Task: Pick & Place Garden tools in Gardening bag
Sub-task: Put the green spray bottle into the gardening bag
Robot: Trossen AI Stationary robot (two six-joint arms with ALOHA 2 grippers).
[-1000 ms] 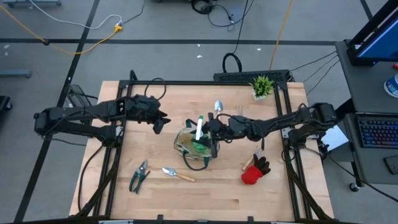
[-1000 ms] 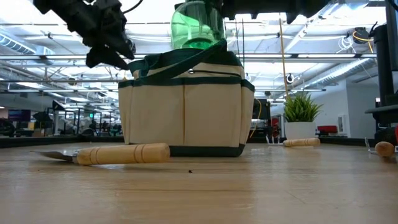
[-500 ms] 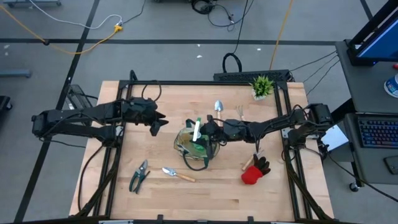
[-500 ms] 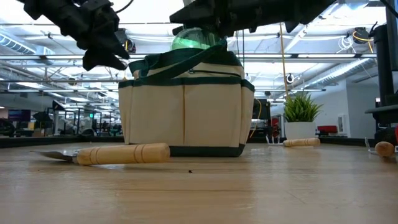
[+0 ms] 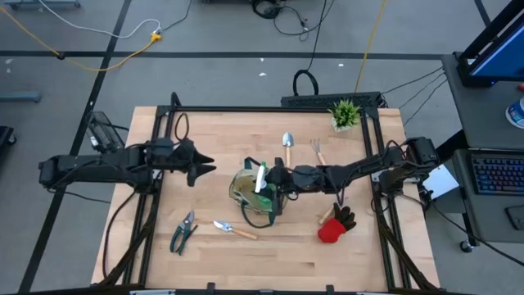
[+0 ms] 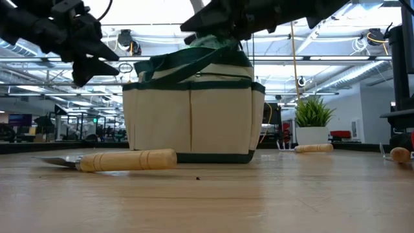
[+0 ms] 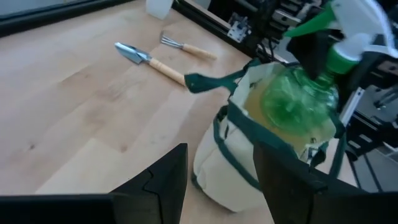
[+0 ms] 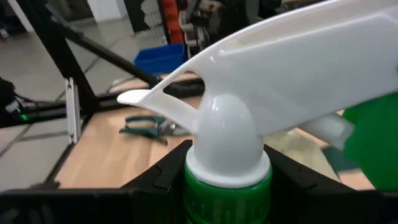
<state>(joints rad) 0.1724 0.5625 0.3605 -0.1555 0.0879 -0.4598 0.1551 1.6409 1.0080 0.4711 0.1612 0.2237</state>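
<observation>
I am holding the green spray bottle [image 7: 298, 99] by its neck with my right gripper [image 5: 277, 178], fingers pinching just under the white trigger head [image 8: 292, 68]. The bottle is sitting body-down in the open mouth of the gardening bag [image 5: 258, 193], near the middle of the table [image 5: 205, 262], its long axis roughly upright and tilting a little, the white head sticking out above the rim with the nozzle aiming toward the far edge and slightly to my right. From table height only a sliver of green is peeking over the bag's dark green trim [image 6: 194, 83].

My left gripper [image 5: 205, 166] is hanging over bare wood on the left of the bag, apart from it, fingers spread and holding nothing, pointing toward the bag.

Open room is lying all around the bag. One trowel [image 5: 287, 144] and the hand fork [image 5: 316, 149] are resting beyond it toward the far edge, handles pointing toward the near side. The second trowel [image 5: 232, 229] and the green-handled pruners [image 5: 182, 232] are lying on the near side to the left, and the red-and-black glove [image 5: 336, 225] is lying on the near right, under my right arm. The potted plant [image 5: 345, 113] is standing at the far right corner.
</observation>
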